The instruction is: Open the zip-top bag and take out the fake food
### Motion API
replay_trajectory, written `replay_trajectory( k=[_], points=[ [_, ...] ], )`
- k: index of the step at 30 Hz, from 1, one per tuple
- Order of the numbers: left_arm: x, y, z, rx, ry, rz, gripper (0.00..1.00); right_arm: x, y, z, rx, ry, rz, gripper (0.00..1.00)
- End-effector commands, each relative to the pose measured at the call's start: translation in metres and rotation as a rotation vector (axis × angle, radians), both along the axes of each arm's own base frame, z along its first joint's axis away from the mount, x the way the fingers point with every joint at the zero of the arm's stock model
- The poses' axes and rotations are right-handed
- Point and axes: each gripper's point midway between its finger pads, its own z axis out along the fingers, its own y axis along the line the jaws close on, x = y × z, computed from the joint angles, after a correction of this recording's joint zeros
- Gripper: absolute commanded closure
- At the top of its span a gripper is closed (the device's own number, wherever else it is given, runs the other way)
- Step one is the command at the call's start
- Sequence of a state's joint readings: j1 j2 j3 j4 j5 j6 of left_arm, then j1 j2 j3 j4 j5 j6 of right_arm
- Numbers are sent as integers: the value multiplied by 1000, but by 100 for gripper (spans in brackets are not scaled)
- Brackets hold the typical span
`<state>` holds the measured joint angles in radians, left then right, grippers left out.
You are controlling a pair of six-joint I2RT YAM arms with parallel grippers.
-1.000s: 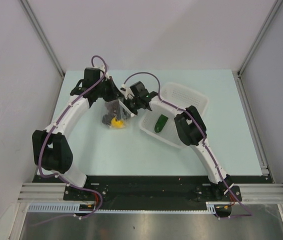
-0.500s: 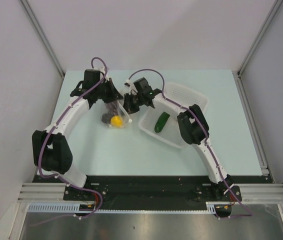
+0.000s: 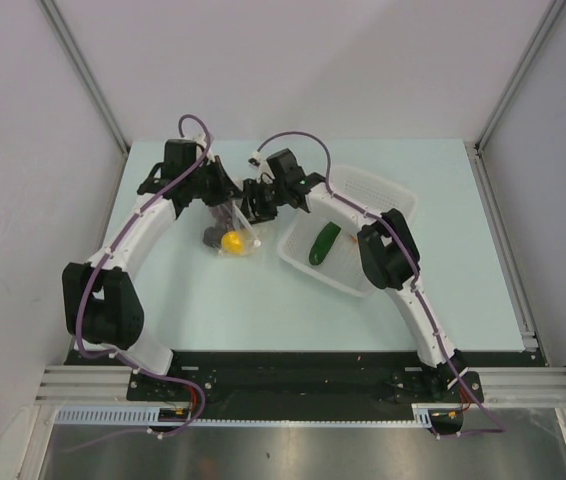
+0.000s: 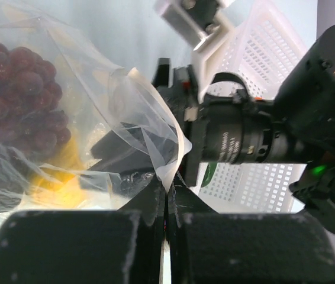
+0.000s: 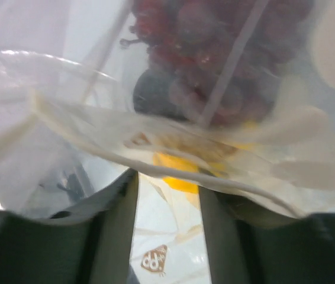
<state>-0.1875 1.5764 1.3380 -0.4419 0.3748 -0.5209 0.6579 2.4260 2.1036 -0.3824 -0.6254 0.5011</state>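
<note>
The zip-top bag lies left of centre, lifted at its top edge. My left gripper is shut on a fold of the bag's rim. Inside the bag are a dark red grape bunch, a yellow fruit and a small dark round fruit. My right gripper is open at the bag's mouth. The rim drapes across its fingertips, and clear film shows between its fingers. The green cucumber lies in the white basket.
The white perforated basket stands right of the bag, under the right forearm. The right arm's black wrist is close in front of the left gripper. Both grippers meet at the bag's top edge.
The right gripper has risen a little at the bag's mouth, shutting and reopening on the way. The bag shifted slightly and the yellow fruit turned. The left gripper stays shut.
</note>
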Motion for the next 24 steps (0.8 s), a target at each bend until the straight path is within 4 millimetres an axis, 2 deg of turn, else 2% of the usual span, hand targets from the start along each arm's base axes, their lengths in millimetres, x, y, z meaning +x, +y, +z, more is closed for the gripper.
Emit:
replay_trajectory(
  k=[1,4,5,10,12,17,22,24],
  points=[
    [-3,-6,27,-42,-73,-22,100,-12,23,4,31,-8,54,44],
    [-5,-9,26,-46,-64,-30,100,-13,27,-6,18,-2,49,35],
    [-6,-12,26,-49,-63,-34,100,-13,27,-16,0,13,39,34],
    [-8,-20,27,-58,-62,-47,100,-11,22,-42,-63,27,17,30],
    [-9,-22,28,-59,-64,-51,100,-12,19,-54,-96,21,22,26],
    [-10,-23,26,-59,-58,-50,100,-15,15,-72,-143,29,9,18],
    [-11,-23,25,-60,-54,-46,100,-13,19,-76,-119,72,-4,20],
    [-12,-22,23,-57,-53,-45,100,-14,23,-73,-91,86,-2,30]
  ],
)
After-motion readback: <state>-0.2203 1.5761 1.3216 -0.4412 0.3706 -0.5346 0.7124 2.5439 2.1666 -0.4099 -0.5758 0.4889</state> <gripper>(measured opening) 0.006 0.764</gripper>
